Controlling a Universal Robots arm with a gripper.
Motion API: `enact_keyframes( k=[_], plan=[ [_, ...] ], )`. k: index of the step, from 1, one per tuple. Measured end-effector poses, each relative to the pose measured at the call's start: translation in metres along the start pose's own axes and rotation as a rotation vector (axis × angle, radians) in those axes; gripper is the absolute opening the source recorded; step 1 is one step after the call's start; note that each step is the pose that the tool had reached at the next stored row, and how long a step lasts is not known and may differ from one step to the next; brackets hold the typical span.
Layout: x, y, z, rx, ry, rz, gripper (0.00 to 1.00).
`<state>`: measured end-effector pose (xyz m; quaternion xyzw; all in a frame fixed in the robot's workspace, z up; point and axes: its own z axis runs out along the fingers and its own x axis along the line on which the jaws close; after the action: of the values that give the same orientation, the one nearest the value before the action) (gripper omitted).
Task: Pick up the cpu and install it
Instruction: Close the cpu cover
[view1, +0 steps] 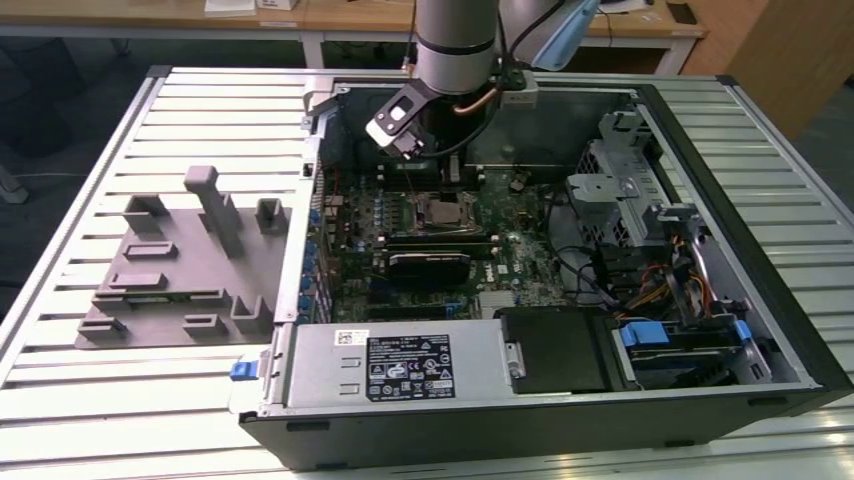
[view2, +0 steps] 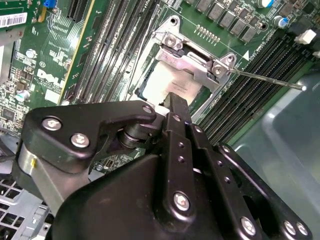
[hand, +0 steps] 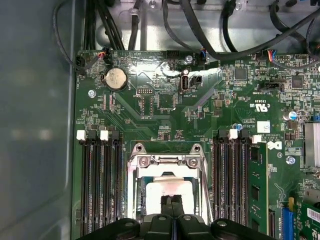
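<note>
1. Locate the case. It lies open on the slatted surface, with a grey fixture beside it on the exterior view's left.

2. Observe the arm reaching down into the case above the motherboard.

3. Check the tool. Its fingers are pressed together and hold nothing. In both wrist views the tips sit directly over the cpu; you cannot tell whether they touch it.

4. Confirm the cpu position. It lies flat inside the socket frame, silver top facing up (the frame's two screws show along one edge in the first wrist view). Its edges run parallel to the frame.

5. Note the lever in the second wrist view. This thin rod runs out from a frame corner and across the neighbouring memory slots.

6. Note further memory slots on both sides of the frame, and a coin cell well apart from the socket.
</note>
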<state>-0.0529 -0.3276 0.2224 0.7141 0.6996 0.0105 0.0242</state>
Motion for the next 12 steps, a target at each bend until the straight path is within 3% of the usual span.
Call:
enact_keyframes(
  k=[4, 12],
  plan=[
    [0.0, 0.0, 0.0, -0.0005, 0.0013, -0.026, 0.11],
    [0.0, 0.0, 0.0002, -0.0033, 0.0076, -0.17, 0.11]
  ],
)
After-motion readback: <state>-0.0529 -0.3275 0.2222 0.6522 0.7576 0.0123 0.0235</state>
